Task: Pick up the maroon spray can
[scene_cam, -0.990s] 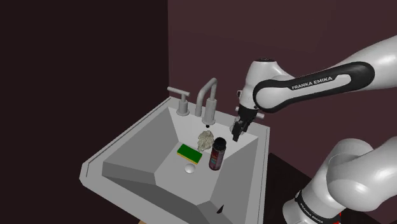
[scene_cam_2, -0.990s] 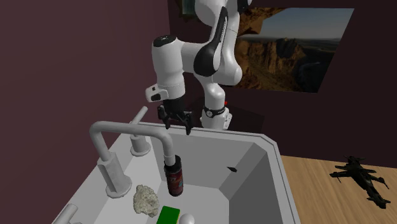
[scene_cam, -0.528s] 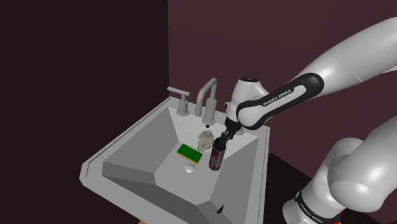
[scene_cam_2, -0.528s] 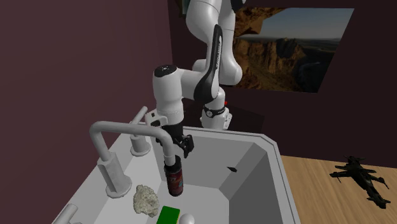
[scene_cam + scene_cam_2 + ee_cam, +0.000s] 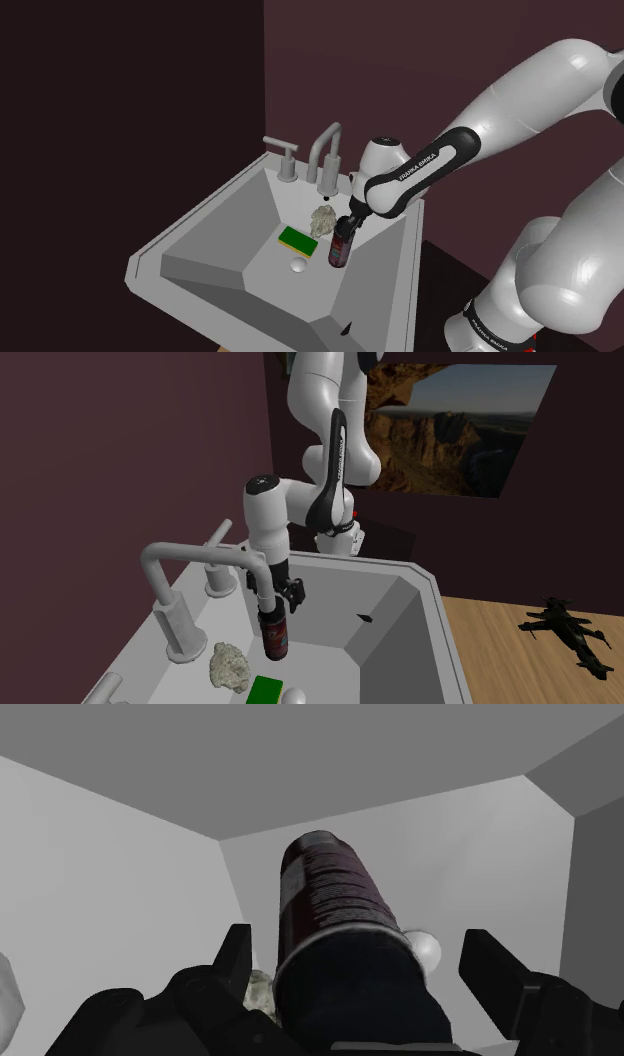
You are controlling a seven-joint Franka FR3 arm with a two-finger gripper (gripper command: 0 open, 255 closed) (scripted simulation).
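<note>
The jaws are open and point down into the sink [image 5: 215, 290], with the top of the maroon spray can [image 5: 340, 247] between them. The wrist view looks along the can [image 5: 330, 904]. Its black cap is right in front of the jaws, and its dark red body with small white print goes away from them toward the basin floor. One jaw stands very close to the cap. The other jaw is on the opposite side, with a clear gap of grey sink wall between it and the cap. So the can is not gripped.

The can stands upright in the basin, directly under the jaws, close to the back wall of the sink. In the second exterior view the can [image 5: 273, 632] shows a label on its lower part, and the white arm [image 5: 268, 532] comes down onto it from above.

Below the jaws, just beside the can, lies a pale crumpled lump [image 5: 322, 218]. A little farther from the jaws on the same side is a green sponge [image 5: 297, 240], flat on the basin floor. The round white drain [image 5: 298, 265] is near the sponge, also lower than the jaws. The grey faucet [image 5: 325, 150] stands on the back rim, behind the jaws, and its spout ends near them.
</note>
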